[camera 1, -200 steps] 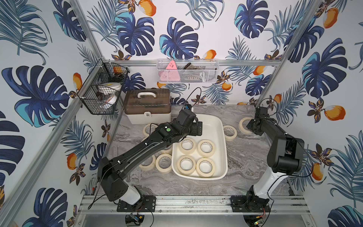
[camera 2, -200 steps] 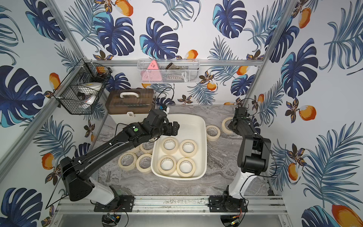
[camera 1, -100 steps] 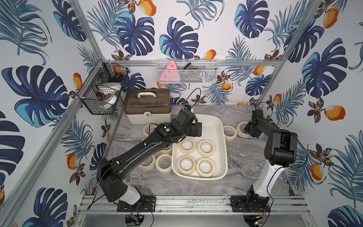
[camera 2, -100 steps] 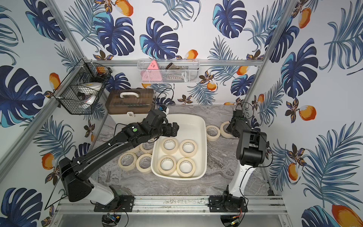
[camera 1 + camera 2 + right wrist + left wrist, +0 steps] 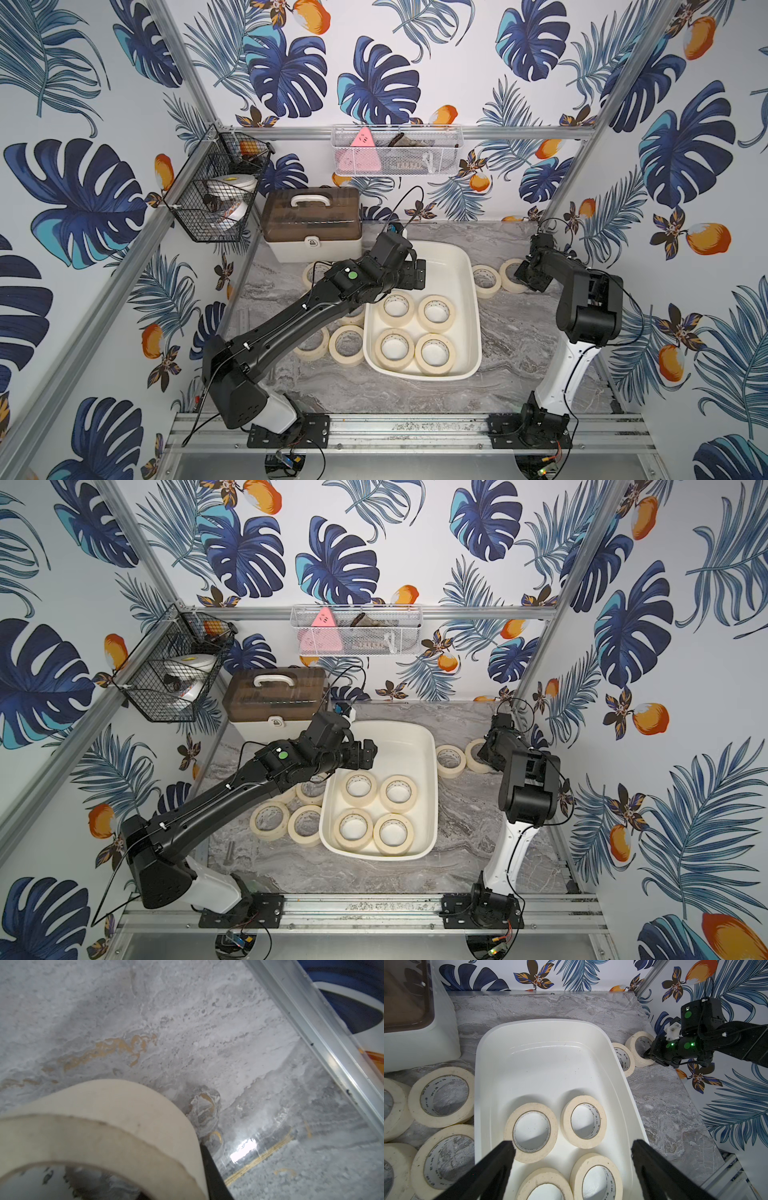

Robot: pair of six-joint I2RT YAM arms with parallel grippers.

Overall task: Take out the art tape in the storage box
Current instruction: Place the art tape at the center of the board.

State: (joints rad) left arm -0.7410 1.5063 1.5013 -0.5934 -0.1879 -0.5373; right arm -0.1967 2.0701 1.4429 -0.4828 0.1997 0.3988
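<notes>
Left pincer (image 5: 573, 1145): released, fingers spread wide, hanging over the storage box (image 5: 550, 1059). Four rolls of art tape (image 5: 508, 1132) lie flat in the box just below its fingertips, none touched.

Right pincer (image 5: 524, 275): clenched. The gripped roll (image 5: 104, 1126) is pinched by its wall, outside the box. Unclear whether it is clear of the marble table (image 5: 187, 1022). A neighbour roll (image 5: 631, 1064) sits just beside it, on the box side.

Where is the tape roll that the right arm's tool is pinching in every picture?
Both top views: the pinched roll, far right, by the right tool.
Left wrist: upper right, at the tool's tip.
Right wrist: close up, lower left.
Shared landmark: the neighbouring roll beside the storage box (not in right wrist).
</notes>
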